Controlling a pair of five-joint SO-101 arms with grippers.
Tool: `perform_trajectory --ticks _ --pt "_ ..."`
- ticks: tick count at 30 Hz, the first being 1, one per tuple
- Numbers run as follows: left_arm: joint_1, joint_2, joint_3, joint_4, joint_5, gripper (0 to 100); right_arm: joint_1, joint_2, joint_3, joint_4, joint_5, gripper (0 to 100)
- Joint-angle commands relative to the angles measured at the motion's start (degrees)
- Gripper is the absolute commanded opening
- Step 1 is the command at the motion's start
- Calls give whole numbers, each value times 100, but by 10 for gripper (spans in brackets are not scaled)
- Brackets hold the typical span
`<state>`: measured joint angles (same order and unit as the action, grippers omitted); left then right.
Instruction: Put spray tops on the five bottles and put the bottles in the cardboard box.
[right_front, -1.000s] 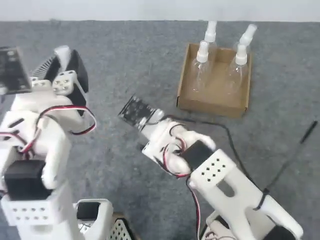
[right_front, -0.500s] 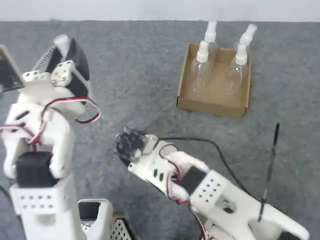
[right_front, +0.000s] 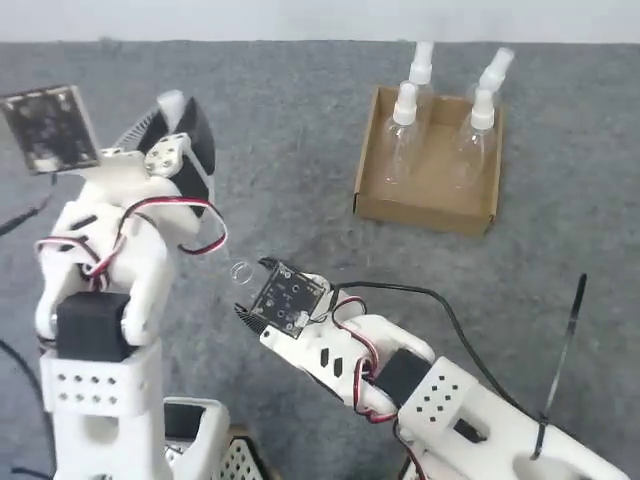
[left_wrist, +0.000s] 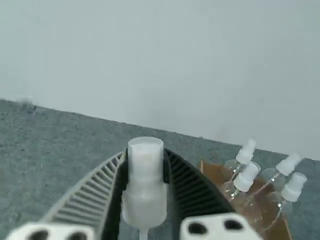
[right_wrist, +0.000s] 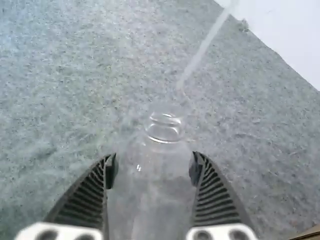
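Observation:
My left gripper (right_front: 173, 108) (left_wrist: 145, 159) is raised at the left of the table, shut on a white spray top (left_wrist: 145, 181) (right_front: 170, 100). Its thin dip tube (right_wrist: 204, 44) hangs in the right wrist view, above and beyond the bottle's mouth. My right gripper (right_front: 248, 292) (right_wrist: 152, 167) sits low near the table's front centre, shut on a clear bottle (right_wrist: 159, 150) with an open neck (right_front: 240, 270). The cardboard box (right_front: 425, 212) (left_wrist: 210, 170) stands at the back right, holding several clear bottles (right_front: 402, 140) (left_wrist: 247, 175) with spray tops on.
Grey carpet (right_front: 300, 130) covers the table between the arms and the box. A black cable (right_front: 450, 310) trails from the right arm, and a thin black rod (right_front: 565, 340) sticks up at the right. A white arm base (right_front: 195, 430) stands at the front edge.
The left arm swung right with the spray top, toward the centre. The right arm shifted left toward the left arm, bringing the bottle's open mouth below the left gripper.

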<state>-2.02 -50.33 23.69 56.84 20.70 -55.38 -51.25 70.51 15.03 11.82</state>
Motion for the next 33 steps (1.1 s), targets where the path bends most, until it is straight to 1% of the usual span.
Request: perform_trajectory --ticks 1,5,10,12,17,21,23,25,28,30,33 --pt "35 -132 110 202 79 15 13 -251 -53 -110 -79 6" --pt "62 -132 444 176 79 15 13 -251 -53 -110 -79 6" --pt "510 -132 664 176 79 15 13 -251 -44 -101 -79 6" --pt "571 -132 690 176 79 15 13 -251 -35 -101 -79 6" --pt "554 -132 716 220 70 15 13 -312 70 -110 -79 6" --pt "545 -141 971 475 44 15 66 -312 70 -127 -97 6" --pt "545 -141 1068 642 26 15 215 -312 53 -163 -343 6" --pt "545 -141 1156 730 18 15 462 -312 18 -171 -791 6" --pt "554 -141 1253 756 -457 15 743 -312 35 -418 -1266 6" --pt "554 -141 1253 756 -765 15 804 -303 35 -444 -1319 6" --pt "598 -141 1235 782 -905 15 796 -259 35 -453 -1310 6"
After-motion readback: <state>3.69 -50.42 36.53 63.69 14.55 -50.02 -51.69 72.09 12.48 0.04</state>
